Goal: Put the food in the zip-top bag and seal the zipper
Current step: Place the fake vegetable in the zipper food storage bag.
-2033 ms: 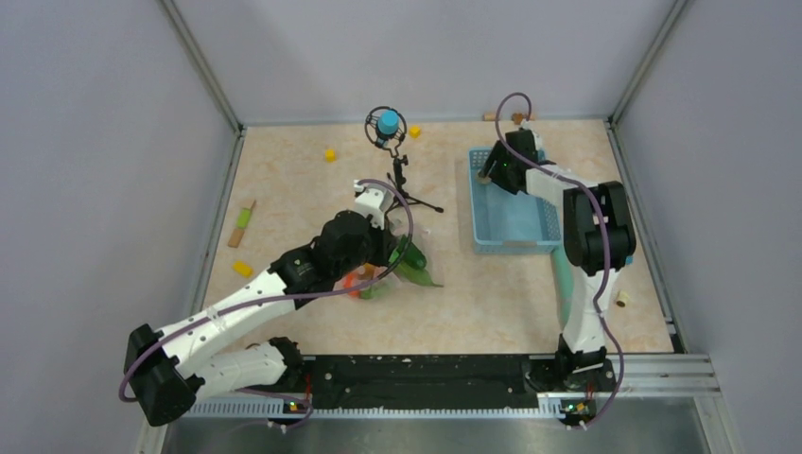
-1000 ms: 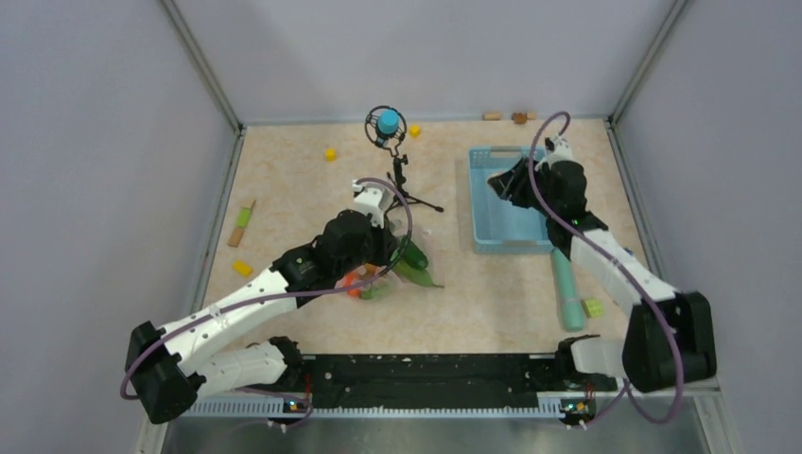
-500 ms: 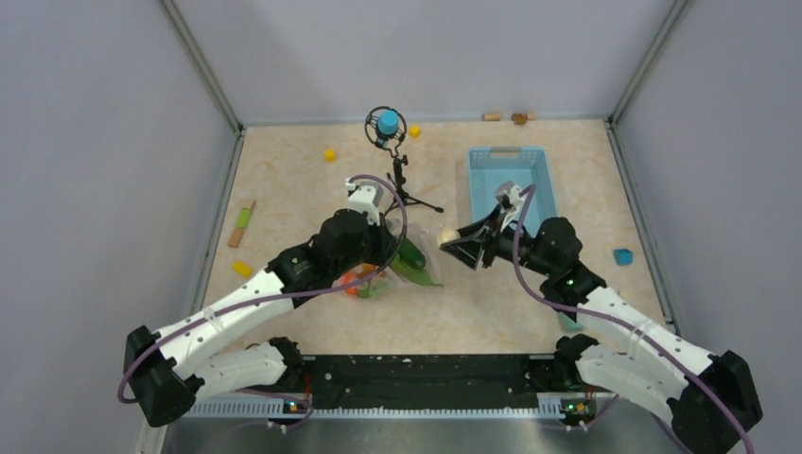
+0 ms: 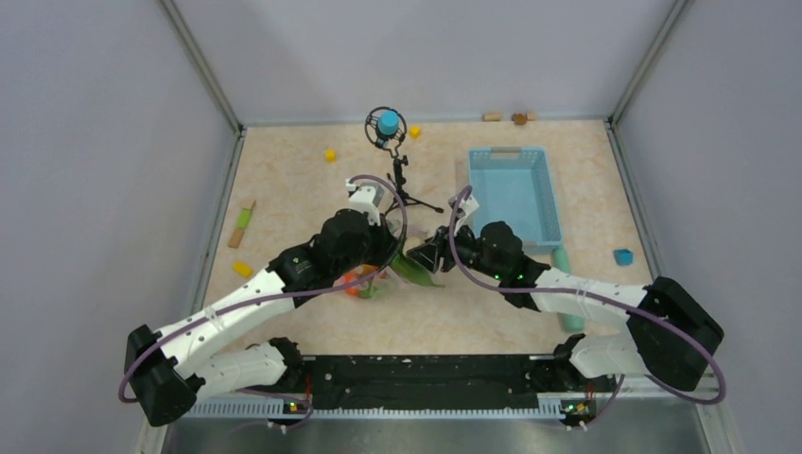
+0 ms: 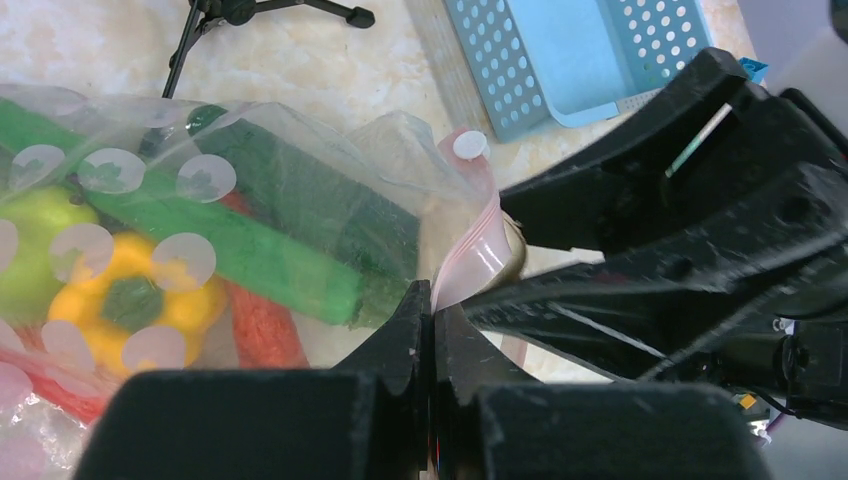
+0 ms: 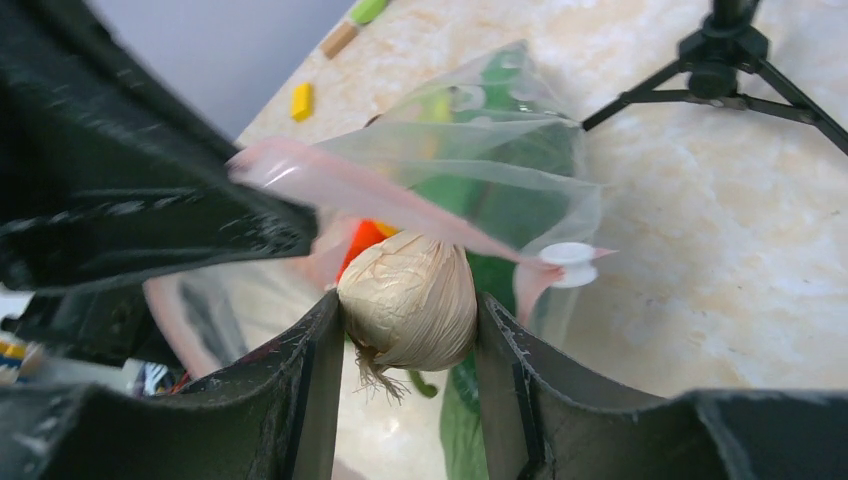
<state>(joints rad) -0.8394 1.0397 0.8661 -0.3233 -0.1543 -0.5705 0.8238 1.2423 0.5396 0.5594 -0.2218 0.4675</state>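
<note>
The beige garlic bulb (image 6: 408, 300) sits squeezed in our right claw (image 6: 406, 312) at the mouth of the zip-top bag (image 6: 490, 140) on the counter (image 4: 284, 180). We see it best in the right wrist view. Only the left wrist view shows our left claw (image 5: 432, 300) pinching the pink zipper (image 5: 478, 255) tight, with cucumbers (image 5: 250, 262) and a yellow pepper (image 5: 120, 290) inside.

The zip-top bag (image 4: 409, 268) lies at mid-table and contains the cucumbers (image 5: 250, 255), a pepper (image 5: 130, 295) and the pear (image 5: 25, 265). The garlic bulb (image 6: 408, 300) is at the bag mouth, on its right. The tripod (image 4: 402, 182) stands far of the bag; the basket (image 4: 515, 199) lies to the far right.
</note>
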